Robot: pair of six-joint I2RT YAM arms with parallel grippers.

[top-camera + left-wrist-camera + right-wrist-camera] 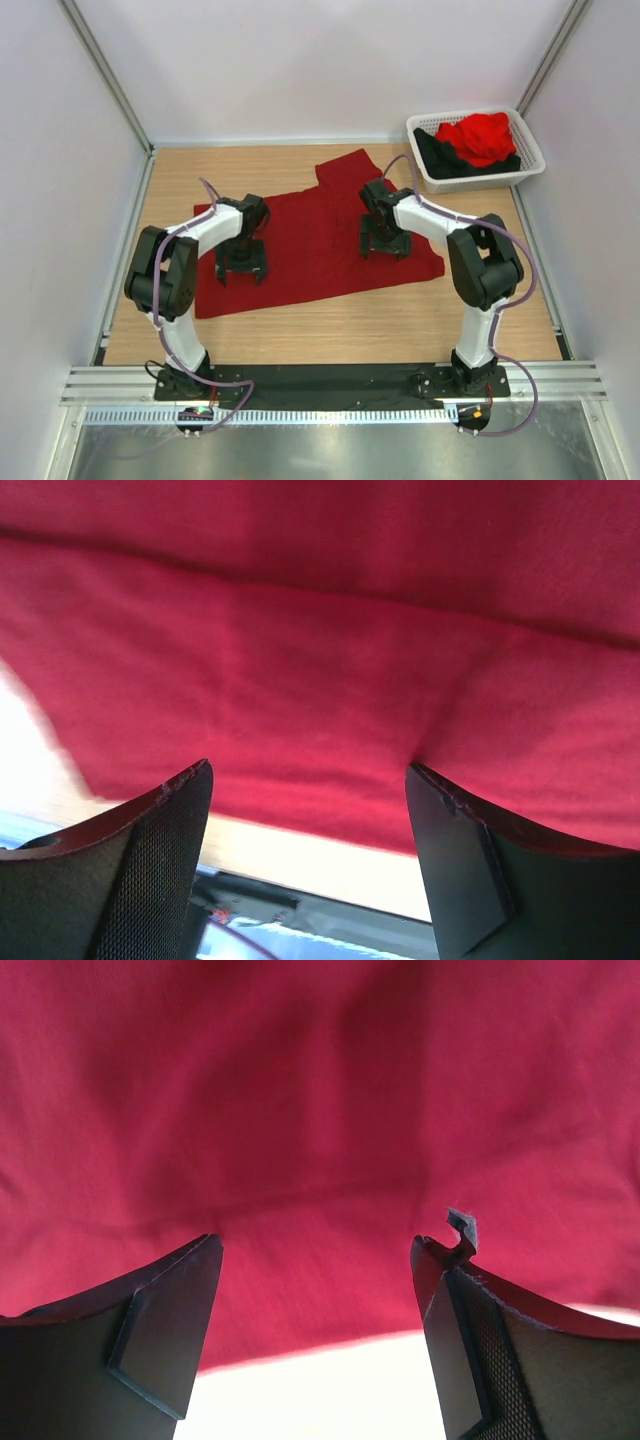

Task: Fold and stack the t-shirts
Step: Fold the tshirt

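Bolted at the near edge of the wooden bench [400, 320], two white-and-black robot arms reach out over a dark crimson t-shirt [310, 240] that lies spread flat across the middle of the board, one sleeve pointing toward the far wall. At left, the left hand [241, 273] is poised over the shirt's left part, close to its near hem, jaws spread wide and holding nothing. Its wrist camera shows both dark fingers [150, 860] apart above the cloth, with the hem and a strip of pale wood just beyond them. At centre-right, the right hand [385, 250] stands over the right part of the same shirt, likewise wide open and empty, its fingers [150, 1330] framing lightly creased crimson fabric and the garment's edge. Whether either hand's tips touch the cloth cannot be told. At far right, in the back corner and well apart from both hands, a white latticed basket [480, 183] holds a brighter red t-shirt [485, 135] bunched on top of a black t-shirt [440, 158].
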